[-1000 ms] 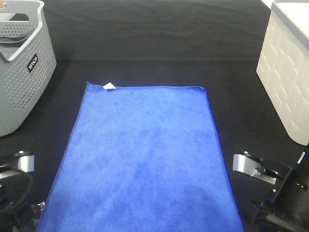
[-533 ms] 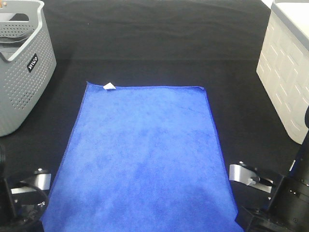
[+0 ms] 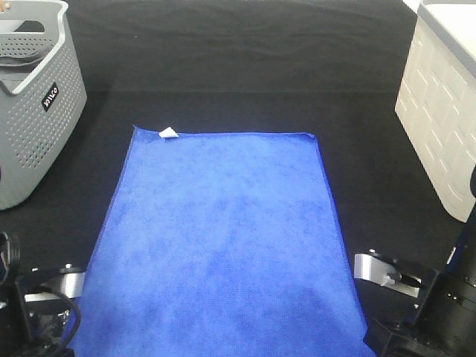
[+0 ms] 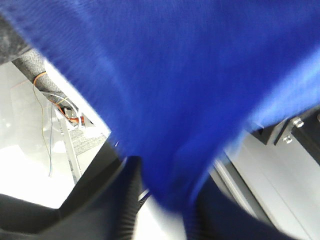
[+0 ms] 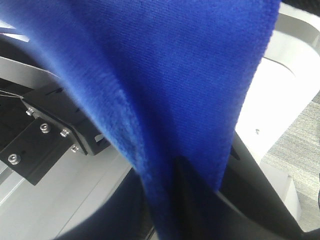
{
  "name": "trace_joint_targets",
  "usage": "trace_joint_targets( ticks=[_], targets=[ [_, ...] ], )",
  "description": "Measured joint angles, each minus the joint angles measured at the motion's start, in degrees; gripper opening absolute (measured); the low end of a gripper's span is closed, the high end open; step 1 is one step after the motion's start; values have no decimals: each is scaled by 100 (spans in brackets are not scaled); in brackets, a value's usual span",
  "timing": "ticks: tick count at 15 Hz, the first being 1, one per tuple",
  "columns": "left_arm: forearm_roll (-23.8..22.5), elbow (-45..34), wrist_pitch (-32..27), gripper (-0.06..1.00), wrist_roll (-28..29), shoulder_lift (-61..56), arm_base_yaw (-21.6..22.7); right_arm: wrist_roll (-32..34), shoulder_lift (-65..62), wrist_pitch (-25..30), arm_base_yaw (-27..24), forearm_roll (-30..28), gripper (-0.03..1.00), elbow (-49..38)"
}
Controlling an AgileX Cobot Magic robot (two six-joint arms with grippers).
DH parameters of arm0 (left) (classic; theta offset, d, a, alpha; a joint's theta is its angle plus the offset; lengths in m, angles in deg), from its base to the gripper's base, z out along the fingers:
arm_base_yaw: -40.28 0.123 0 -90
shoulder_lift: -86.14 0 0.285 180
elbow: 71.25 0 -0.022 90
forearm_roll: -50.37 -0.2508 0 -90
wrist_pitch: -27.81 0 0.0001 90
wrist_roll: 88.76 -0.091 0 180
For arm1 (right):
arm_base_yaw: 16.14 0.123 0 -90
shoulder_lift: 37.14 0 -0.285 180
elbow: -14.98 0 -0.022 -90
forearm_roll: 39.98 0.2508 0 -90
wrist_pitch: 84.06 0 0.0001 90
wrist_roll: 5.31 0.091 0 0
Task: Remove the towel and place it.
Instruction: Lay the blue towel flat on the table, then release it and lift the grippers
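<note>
A large rectangular royal-blue microfibre towel (image 3: 223, 230) lies flat on the matte black tabletop (image 3: 245, 59), between a grey perforated plastic basket (image 3: 33, 104) at far left and a white panelled bin (image 3: 446, 111) at right. The left gripper (image 4: 167, 200) and right gripper (image 5: 172, 210) each appear to pinch a near corner of the plush, limp cloth. Raising both corners evenly should stop it bunching or slipping free.
</note>
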Motion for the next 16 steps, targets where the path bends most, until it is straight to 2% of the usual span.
trace_joint_targets(
  ticks=[3,5,9,12,14,16],
  targets=[
    [0,0,0,60,178,0,0,0,0,-6,0,97,50,-11],
    [6,103,-34,63,201,-6,0,6,0,0,0,132,69,-11],
    [11,298,-183,63,201,-126,0,6,-223,0,0,132,72,-11],
    [-34,722,-361,63,309,-544,0,52,-791,29,0,80,72,527],
    [-258,1146,-378,63,539,-705,0,327,-1129,40,-6,-241,72,1123],
    [-705,1730,-344,63,722,-728,0,602,-1255,0,-11,-882,72,1799]
  ],
)
